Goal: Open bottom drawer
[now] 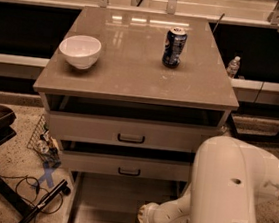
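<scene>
At cabinet foot | bottom drawer pulled out under pincer, right side | grip: cannot tell

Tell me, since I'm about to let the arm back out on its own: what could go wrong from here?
1. The gripper sits low over the pulled-out bottom drawer, near its front edge; a careless retreat may hook that edge and jolt the cabinet.
2. A jolt could topple the soda can standing on top.
3. Cables lie on the floor left of the drawer; rolling back might snag them.
</scene>
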Tool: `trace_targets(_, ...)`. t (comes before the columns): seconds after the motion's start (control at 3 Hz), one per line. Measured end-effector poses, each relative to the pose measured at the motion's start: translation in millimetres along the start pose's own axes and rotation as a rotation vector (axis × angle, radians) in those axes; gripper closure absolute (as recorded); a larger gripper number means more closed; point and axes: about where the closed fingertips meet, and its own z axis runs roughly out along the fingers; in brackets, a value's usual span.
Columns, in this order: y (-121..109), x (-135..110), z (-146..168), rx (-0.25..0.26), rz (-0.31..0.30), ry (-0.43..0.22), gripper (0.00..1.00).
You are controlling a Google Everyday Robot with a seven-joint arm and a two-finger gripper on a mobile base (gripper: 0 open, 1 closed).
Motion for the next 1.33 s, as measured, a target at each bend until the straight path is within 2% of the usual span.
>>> trace_targets(0.33, 10.3, 4.0, 21.9, -0.038, -0.008, 0.014, 1.0)
trace_targets(0.67, 60.2, 26.7, 43.5, -0.144, -0.003, 0.059, 1.0)
trace_targets(1.0, 84.5, 39.8, 48.8, -0.191, 0.007, 0.087, 1.0)
trace_targets(1.33, 84.6, 39.9, 48.8, -0.192, 0.007, 0.087, 1.0)
